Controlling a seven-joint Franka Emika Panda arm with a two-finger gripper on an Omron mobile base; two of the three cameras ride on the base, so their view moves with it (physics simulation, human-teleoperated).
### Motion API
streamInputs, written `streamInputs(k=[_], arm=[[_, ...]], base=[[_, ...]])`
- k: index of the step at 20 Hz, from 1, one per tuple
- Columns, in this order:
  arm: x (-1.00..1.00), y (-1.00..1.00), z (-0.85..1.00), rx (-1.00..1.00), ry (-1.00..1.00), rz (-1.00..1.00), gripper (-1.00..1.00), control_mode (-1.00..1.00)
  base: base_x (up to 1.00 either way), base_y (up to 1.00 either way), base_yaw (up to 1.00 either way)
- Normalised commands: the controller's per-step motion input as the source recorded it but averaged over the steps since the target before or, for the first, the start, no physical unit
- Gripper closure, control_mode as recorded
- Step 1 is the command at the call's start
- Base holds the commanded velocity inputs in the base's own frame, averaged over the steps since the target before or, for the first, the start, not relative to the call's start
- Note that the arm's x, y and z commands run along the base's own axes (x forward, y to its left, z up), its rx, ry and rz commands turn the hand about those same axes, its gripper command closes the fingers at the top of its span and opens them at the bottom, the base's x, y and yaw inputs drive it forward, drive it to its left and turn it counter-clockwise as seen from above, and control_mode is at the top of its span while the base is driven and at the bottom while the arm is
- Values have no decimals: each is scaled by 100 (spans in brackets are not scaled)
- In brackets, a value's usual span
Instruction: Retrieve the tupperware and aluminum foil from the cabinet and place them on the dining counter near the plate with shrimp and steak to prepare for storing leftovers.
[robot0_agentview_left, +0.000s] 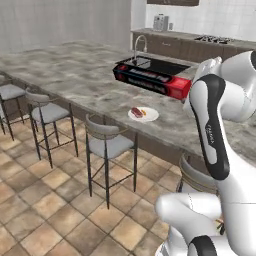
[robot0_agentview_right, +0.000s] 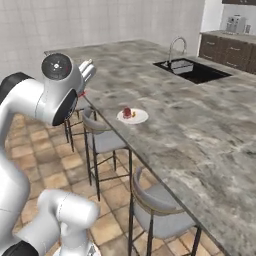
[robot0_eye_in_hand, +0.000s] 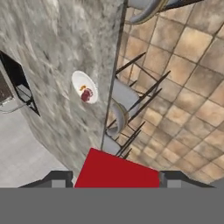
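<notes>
Gripping the foil box (robot0_agentview_left: 152, 79) by its red end, fingers (robot0_eye_in_hand: 116, 178) clamped either side of the red face in the hand view. Held level in the air in front of the stone bench (robot0_agentview_left: 75, 75), black length stretching left from the wrist in the left base view, red end nearest the arm. Hanging short of the bench's near edge, clear of the surface, in front of the black sink (robot0_agentview_left: 155, 65) and its curved tap (robot0_agentview_left: 140, 47). Down on the bench near the front edge, the small white plate (robot0_agentview_left: 143, 114) with a reddish meat piece and orange bits, sitting farther away than the box and slightly below it in the picture. Along the bench's near side, grey-seated stools (robot0_agentview_left: 107, 145) on thin dark legs over a tan tiled floor (robot0_agentview_left: 45, 210). Far right, dark brown cabinets (robot0_agentview_left: 185, 47) against a pale tiled wall.
</notes>
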Motion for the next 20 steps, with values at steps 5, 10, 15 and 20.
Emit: streamInputs(k=[5,10,15,20], arm=[[0,0,0,0,0,0,100,100],[0,0,0,0,0,0,100,100],[0,0,0,0,0,0,100,100],[0,0,0,0,0,0,100,100]], base=[[100,100,-43],[100,100,-44],[100,99,-51],[90,85,-64]])
